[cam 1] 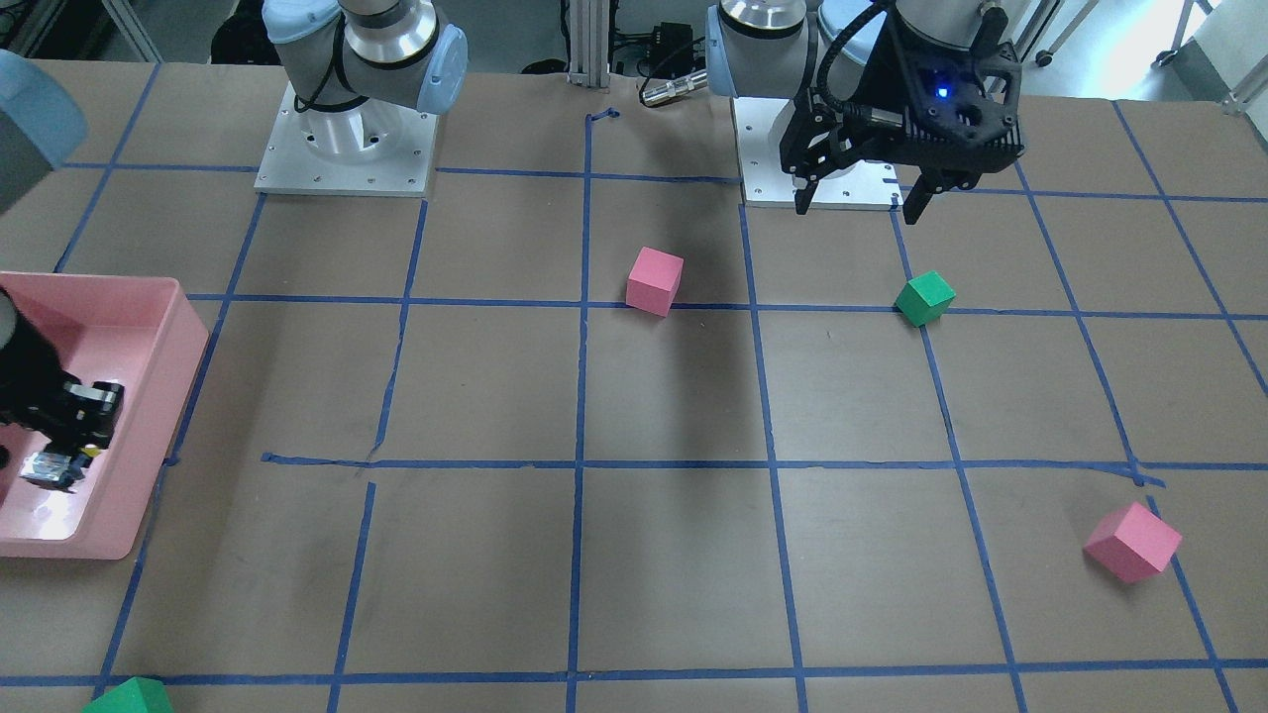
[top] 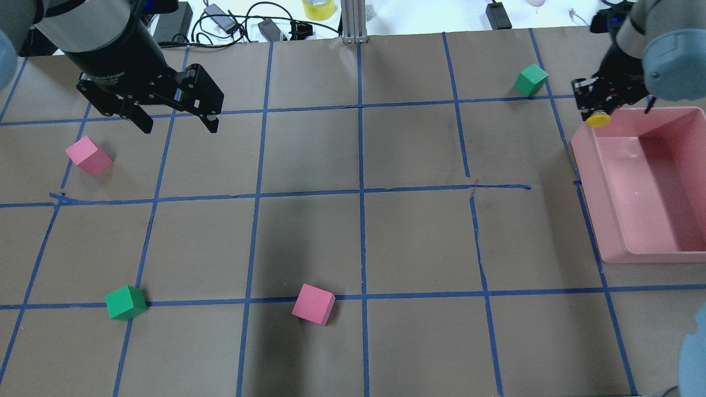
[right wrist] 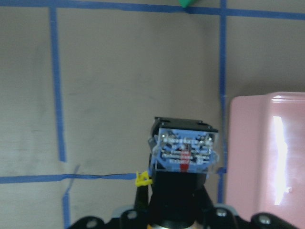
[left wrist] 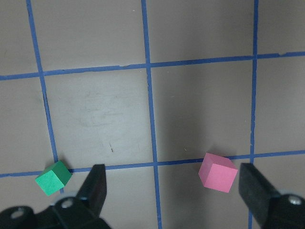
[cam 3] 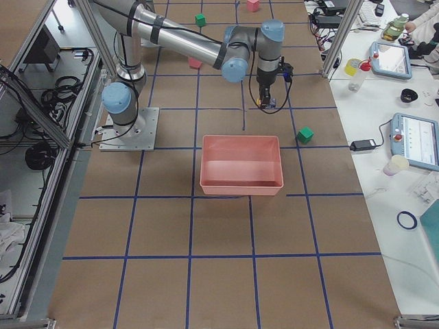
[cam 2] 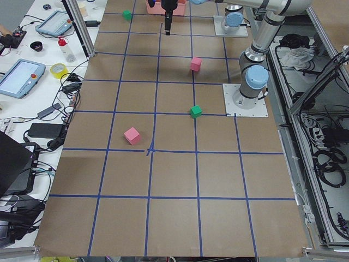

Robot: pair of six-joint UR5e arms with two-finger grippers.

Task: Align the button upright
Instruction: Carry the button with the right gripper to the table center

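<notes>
My right gripper (top: 600, 105) is shut on the button (top: 598, 119), whose round yellow cap shows at the fingertips, just off the far left corner of the pink bin (top: 606, 231). In the right wrist view the button's silvery-blue base (right wrist: 186, 151) faces the camera, over brown table beside the bin's rim (right wrist: 233, 157). In the front view the gripper (cam 1: 71, 436) and button (cam 1: 50, 465) appear over the bin (cam 1: 168, 327). My left gripper (top: 174, 120) is open and empty, hovering high above the table; its fingers (left wrist: 97, 183) frame a stretch of table with a pink cube on it.
Loose foam cubes lie on the table: pink (top: 89, 156), green (top: 126, 302), pink (top: 313, 304) and green (top: 531, 79) near the right gripper. Blue tape lines grid the brown table. Cables and a tape roll (top: 318, 7) lie past the far edge.
</notes>
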